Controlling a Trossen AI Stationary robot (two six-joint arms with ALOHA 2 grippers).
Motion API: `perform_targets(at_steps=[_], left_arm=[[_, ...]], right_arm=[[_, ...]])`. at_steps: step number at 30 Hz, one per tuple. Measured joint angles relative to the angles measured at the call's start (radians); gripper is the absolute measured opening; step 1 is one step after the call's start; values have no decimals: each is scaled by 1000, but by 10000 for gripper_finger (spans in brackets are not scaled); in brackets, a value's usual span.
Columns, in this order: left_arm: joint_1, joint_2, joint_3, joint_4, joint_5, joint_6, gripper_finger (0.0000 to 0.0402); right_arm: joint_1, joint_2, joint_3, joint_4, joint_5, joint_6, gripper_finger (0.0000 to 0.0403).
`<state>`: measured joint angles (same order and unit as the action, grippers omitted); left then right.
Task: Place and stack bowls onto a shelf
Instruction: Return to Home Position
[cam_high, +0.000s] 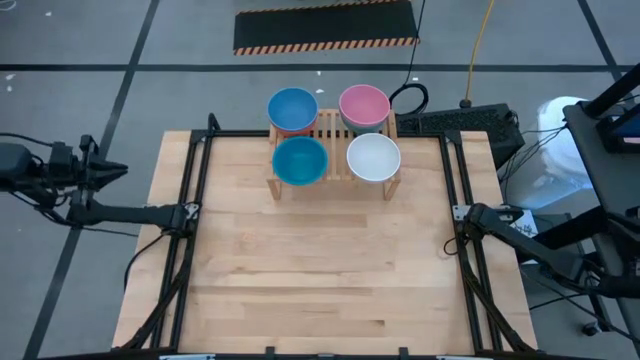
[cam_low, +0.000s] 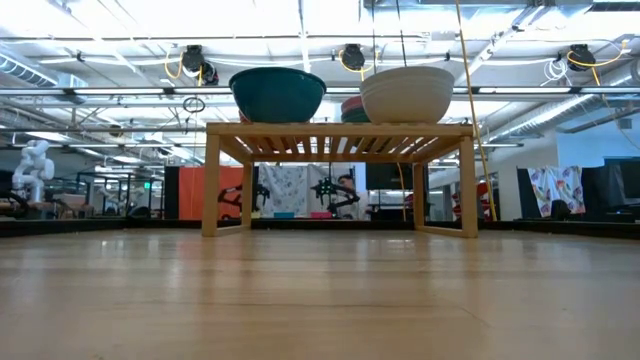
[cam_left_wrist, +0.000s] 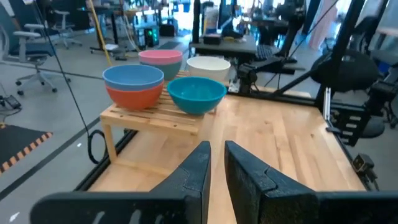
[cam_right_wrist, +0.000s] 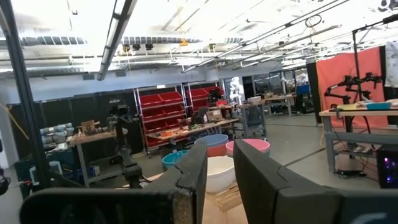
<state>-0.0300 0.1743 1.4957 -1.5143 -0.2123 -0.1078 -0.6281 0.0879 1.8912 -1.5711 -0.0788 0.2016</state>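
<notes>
With the bowls (cam_high: 293, 108) all on the shelf (cam_high: 333, 135) at the counter's (cam_high: 320, 270) far edge, draw left tool (cam_left_wrist: 216, 150) and right tool (cam_right_wrist: 219, 157), both narrowly parted and empty, home slowly, well clear of the front teal bowl (cam_high: 300, 161) and white bowl (cam_high: 373, 157).

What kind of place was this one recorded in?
Likely a robotics lab in an industrial hall: red parts bins on racks, exposed ceiling pipes, other robot arms on benches beyond the wooden table.
</notes>
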Motion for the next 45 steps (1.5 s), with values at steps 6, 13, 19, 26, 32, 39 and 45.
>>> perform_targets(at_steps=[6, 13, 19, 26, 32, 39, 45], left_arm=[[40, -163, -131, 82, 32, -3, 51], [80, -168, -231, 208, 81, 75, 51], [80, -169, -340, 349, 123, 151, 51], [80, -168, -503, 550, 193, 141, 51], [80, -168, -631, 720, 268, 150, 51], [80, -169, -730, 844, 273, 152, 51], [80, -169, -797, 888, 274, 151, 51]], right_arm=[[-14, 0, 0, 0, 0, 0, 75], [-34, 0, -38, 41, 0, -4, 75], [-46, 1, -167, 153, -3, -9, 75], [-45, 1, -430, 381, -124, -51, 75], [-44, 0, -630, 663, -255, -106, 75], [-44, 2, -821, 806, -267, -109, 75], [-45, 2, -1000, 1014, -310, -116, 75]])
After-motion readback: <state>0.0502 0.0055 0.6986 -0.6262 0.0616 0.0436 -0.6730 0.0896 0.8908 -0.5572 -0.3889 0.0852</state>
